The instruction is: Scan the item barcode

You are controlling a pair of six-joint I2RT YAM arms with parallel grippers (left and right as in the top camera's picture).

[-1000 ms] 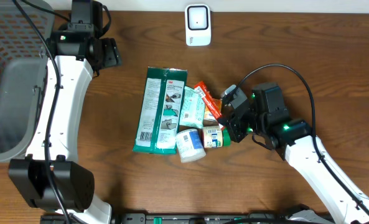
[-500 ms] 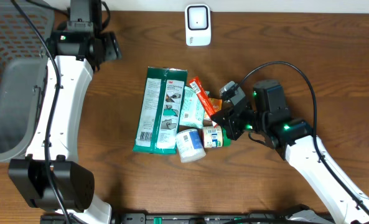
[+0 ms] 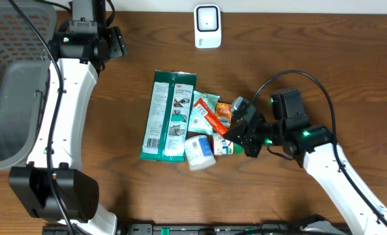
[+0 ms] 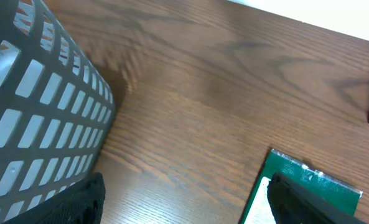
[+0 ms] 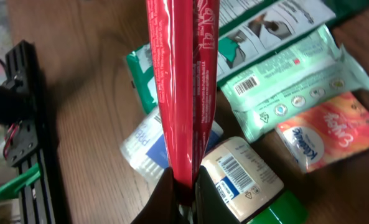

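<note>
Red glossy plastic packet (image 5: 183, 87) is clenched by one end in my right gripper (image 5: 183, 190), held above the cream-labelled green-lidded jar (image 5: 240, 177) and mint-green wipes pack (image 5: 290, 81), I judge to free its code. Farther off stands the white box-shaped scanner (image 3: 207, 26); my left gripper (image 3: 117, 43) hangs spread, empty, by the grey mesh basket (image 3: 10, 39), out of the way.

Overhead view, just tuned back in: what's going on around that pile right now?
The right tool is shut on one end of a red packet, holding it over a white tub and a green-capped bottle. The left tool is open and holds nothing, up by the grey basket at the far left. The white scanner sits at the far edge, and the packet is not near it yet.
</note>
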